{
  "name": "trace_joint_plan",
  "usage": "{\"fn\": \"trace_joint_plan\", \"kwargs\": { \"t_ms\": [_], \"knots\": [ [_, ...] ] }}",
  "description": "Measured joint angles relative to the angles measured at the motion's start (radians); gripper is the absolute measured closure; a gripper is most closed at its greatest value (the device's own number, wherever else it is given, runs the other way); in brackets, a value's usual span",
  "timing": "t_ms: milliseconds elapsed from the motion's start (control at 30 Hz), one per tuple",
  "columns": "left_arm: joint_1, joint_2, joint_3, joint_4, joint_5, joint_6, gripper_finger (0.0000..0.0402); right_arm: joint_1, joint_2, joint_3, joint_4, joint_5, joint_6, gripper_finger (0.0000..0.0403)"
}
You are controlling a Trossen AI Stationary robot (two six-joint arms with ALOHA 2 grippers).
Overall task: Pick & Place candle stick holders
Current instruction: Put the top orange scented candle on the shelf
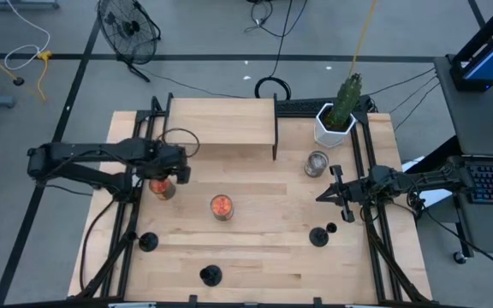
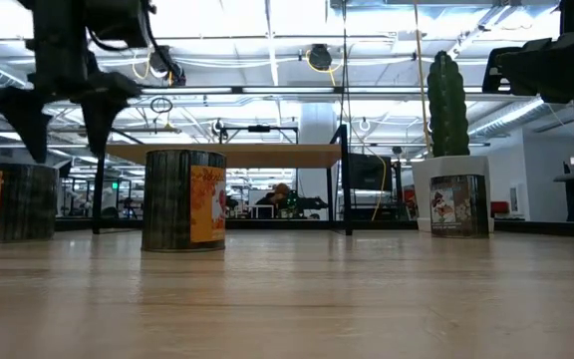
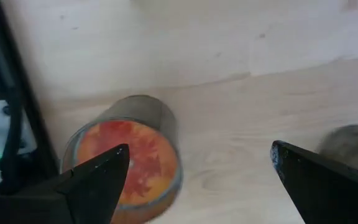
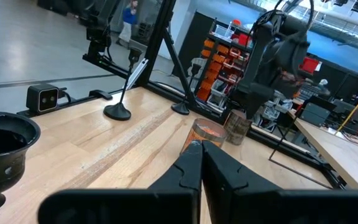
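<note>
Three candle stick holders (image 1: 319,235) stand along our pale wood table's (image 1: 255,265) near edge, ungrasped. Our left gripper (image 1: 176,165) hovers spread over a candle jar (image 1: 162,187); our right gripper (image 1: 323,197) is clenched, empty. Fluorescent-lit workshop behind.

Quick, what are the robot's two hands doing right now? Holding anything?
Left gripper: open, holding nothing, above an orange-topped can.
Right gripper: shut, holding nothing.
</note>
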Motion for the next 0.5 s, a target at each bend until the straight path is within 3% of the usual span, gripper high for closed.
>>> {"fn": "trace_joint_plan", "kwargs": {
  "t_ms": [333, 500],
  "knots": [
    [0.004, 0.105, 0.000, 0.008, 0.035, 0.029, 0.0007, 0.000, 0.000, 0.000, 0.000, 0.000, 0.000, 0.0403],
    [0.002, 0.112, 0.000, 0.007, 0.036, 0.025, 0.0052, 0.000, 0.000, 0.000, 0.000, 0.000, 0.000, 0.0403]
  ]
}}
